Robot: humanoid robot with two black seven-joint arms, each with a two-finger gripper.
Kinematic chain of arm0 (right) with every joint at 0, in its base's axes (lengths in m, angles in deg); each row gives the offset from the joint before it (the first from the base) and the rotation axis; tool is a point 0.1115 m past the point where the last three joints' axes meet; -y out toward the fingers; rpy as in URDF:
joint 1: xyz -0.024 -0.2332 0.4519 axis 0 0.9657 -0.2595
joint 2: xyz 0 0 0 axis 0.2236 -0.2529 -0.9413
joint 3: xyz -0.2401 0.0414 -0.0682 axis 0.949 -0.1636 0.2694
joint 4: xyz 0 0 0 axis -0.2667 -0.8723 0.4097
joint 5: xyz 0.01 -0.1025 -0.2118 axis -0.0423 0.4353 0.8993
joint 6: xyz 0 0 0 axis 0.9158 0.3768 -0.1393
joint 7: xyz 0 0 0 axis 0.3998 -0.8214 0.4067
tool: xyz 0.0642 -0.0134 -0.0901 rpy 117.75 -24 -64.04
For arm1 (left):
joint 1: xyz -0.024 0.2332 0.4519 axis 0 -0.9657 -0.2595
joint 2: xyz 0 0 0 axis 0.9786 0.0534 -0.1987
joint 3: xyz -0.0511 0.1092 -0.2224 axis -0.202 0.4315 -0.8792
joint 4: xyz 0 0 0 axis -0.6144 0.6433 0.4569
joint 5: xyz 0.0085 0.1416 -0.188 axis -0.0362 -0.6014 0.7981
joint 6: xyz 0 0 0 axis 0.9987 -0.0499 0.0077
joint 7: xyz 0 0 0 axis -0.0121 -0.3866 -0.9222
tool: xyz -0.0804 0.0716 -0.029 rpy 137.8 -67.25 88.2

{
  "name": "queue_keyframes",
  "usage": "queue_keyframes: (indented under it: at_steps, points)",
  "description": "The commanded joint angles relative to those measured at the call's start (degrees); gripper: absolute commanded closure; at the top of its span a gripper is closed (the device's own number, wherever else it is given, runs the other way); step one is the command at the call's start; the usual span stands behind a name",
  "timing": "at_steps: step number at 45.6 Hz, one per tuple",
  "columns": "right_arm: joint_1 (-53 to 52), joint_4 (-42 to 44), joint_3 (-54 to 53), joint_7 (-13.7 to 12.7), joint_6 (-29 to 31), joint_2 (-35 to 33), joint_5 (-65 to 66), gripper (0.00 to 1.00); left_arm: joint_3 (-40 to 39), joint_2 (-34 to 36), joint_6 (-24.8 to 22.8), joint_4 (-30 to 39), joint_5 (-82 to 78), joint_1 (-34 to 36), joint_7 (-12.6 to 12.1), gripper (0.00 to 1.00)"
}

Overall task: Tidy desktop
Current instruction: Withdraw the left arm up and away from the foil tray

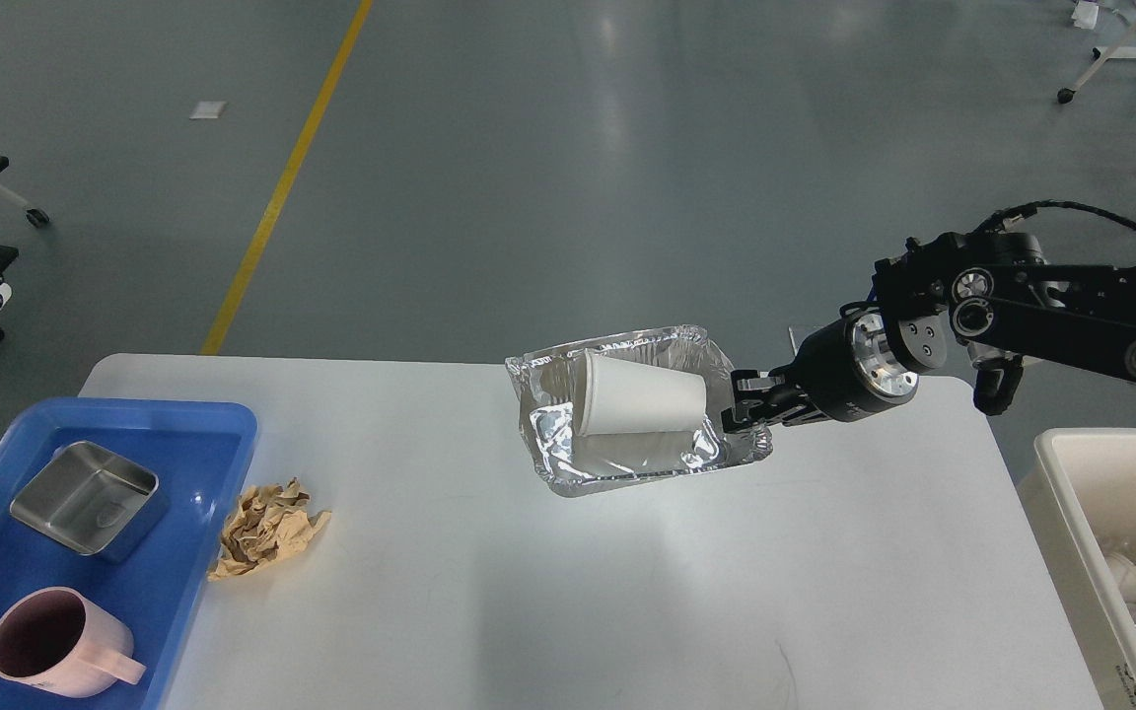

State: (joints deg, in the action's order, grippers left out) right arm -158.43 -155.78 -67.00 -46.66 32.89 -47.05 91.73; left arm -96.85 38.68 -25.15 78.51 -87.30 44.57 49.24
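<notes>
Mug (45, 646) sorted in tray (223, 434) | right gripper (741, 404) clamps foil pan (627, 414) edge, cup (642, 394) inside, above counter (529, 592) | likely bound for bin (1061, 473)

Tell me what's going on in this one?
The robot's right tool grips the right rim of a crinkled foil tray, which holds a white paper cup lying on its side, above the white desktop. A crumpled brown paper ball sits by the blue plastic tray. A cream bin stands at the right. The left arm is partly in view at the left edge.
</notes>
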Motion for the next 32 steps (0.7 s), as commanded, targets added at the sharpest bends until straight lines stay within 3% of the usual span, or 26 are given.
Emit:
queue_keyframes:
  at_steps: [1,4,7,12,15,18,23,32]
  points:
    - [-0.04,-0.17,0.00,0.03,0.00,-0.40,-0.09,1.00,0.51,2.82,-1.45,3.38,-6.95,-5.53,10.41,0.05]
    - [-0.04,-0.26,0.00,0.03,0.00,-0.75,-0.09,1.00,0.51,5.02,-4.87,4.78,-9.15,-7.47,15.69,0.05]
    - [0.05,-0.26,-0.09,0.03,0.00,-1.10,-0.09,1.00,0.51,8.01,-9.96,6.19,-9.68,-8.18,16.85,0.05]
    - [0.23,-0.26,-0.09,0.03,0.00,-0.84,-0.09,1.00,0.51,13.19,-17.00,9.62,-9.86,-8.36,15.01,0.05]
    - [0.32,-0.18,-0.09,0.03,0.00,-0.58,-0.09,1.00,0.51,17.06,-18.67,12.43,-10.12,-8.53,12.55,0.05]
    - [0.32,-0.17,-0.09,0.03,0.00,-0.58,-0.09,1.00,0.60,21.10,-19.03,15.50,-10.21,-8.62,10.44,0.05]
    - [0.32,-0.17,-0.09,0.03,0.00,-0.84,-0.09,1.00,2.26,26.99,-19.82,20.33,-10.21,-9.58,9.47,0.05]
    - [1.19,-0.09,-0.09,0.03,0.00,-0.67,0.00,1.00,8.94,33.94,-21.14,25.79,-10.38,-9.85,3.67,0.05]
